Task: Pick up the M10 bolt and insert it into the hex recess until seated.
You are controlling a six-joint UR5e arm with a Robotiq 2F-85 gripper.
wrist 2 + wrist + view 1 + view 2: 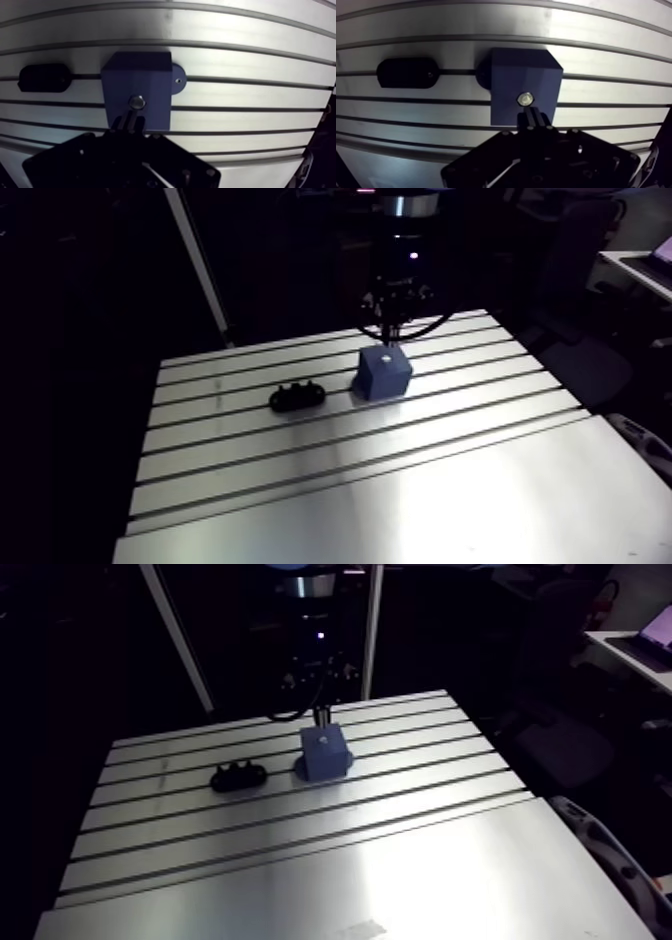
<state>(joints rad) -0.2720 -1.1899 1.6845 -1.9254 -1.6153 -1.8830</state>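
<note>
**Hand together above the blue block, bolt sitting in its top**

The hand (pixel 531 115) hangs over the blue block (pixel 511 75), its two fingers drawn together with only a thin dark line between them and nothing seen gripped there. In the wrist view the fingertips overlap the near edge of the block's top face. In the arm view the hand comes straight down from the wrist and ends just above the block, though it is too small there to tell whether it touches.

Just ahead of the fingertips lies the M10 bolt (pixel 525 98). It shows as a small shiny round end set in the block's top face, in the middle, and it stands apart from the fingers. How deep it sits cannot be told.

The block stands upright on the slotted surface (pixel 436 30), across one of its grooves. A rounded foot (pixel 178 80) sticks out from its base on each of two opposite sides and lies flat on the surface.

Beside the block, along the same groove and clear of it, lies a low black part (pixel 406 73) with rounded ends. In the arm view its top looks lumpy.
</note>
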